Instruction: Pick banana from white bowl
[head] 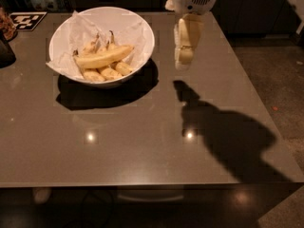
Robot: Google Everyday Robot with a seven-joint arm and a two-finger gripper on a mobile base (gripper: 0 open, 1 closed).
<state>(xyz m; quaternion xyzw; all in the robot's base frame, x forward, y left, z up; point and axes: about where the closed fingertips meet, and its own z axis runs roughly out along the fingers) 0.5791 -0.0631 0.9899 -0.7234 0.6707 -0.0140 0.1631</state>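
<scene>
The white bowl (142, 34) stands at the back left of the grey table, lined with crumpled white paper. The long pale-yellow banana (103, 57) lies across the top of several shorter bananas inside it, its dark stem tip at the left. My gripper (184, 56) hangs above the table to the right of the bowl, a short way past the bowl's right rim, and holds nothing. Its shadow falls on the table below and to the right.
A dark object (5, 51) sits at the table's left edge. A black-and-white marker tag (27, 20) lies at the back left corner. The table's right edge borders a speckled floor (280, 103).
</scene>
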